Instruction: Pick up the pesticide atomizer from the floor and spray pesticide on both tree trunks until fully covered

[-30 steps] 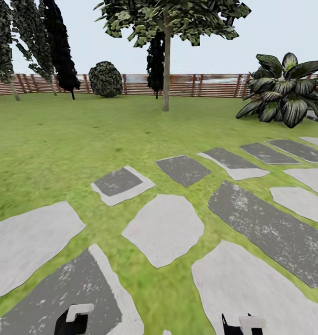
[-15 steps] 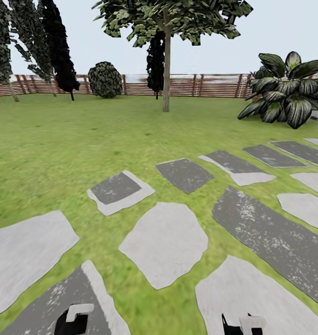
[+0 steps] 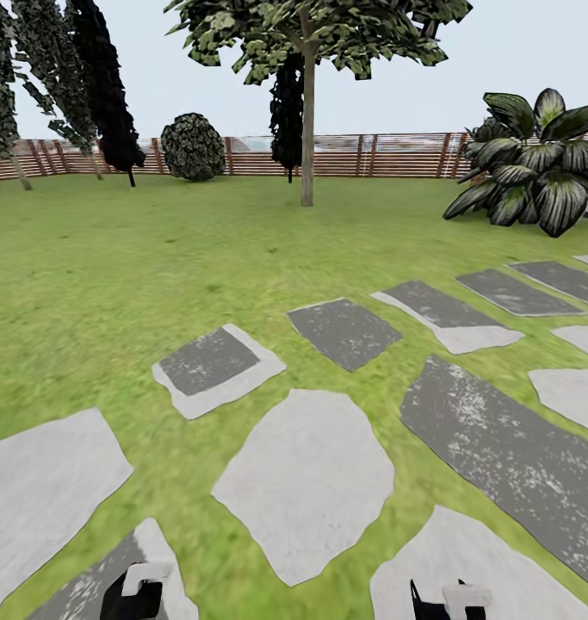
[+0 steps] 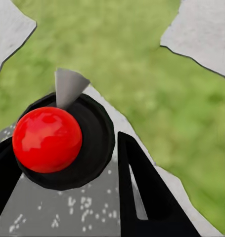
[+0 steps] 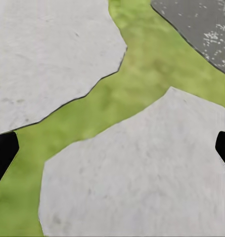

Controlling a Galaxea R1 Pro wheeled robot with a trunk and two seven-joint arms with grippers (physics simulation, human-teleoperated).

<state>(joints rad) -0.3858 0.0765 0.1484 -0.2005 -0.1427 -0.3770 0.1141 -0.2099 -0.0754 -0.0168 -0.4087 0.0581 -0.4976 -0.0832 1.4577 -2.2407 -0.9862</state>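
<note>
— Word on the pesticide atomizer (image 4: 48, 138)?
— It is pinched between the jaws of the left gripper (image 4: 63, 143), seemingly so that it can be carried to the tree trunk (image 3: 307, 129), which is seen far ahead across the lawn (image 3: 113, 258).
— And to the right?
— The right gripper (image 5: 114, 148) is held with jaws spread wide and nothing between them, over paving stones (image 5: 142, 187) well short of the trunk. It is judged spare for now.
</note>
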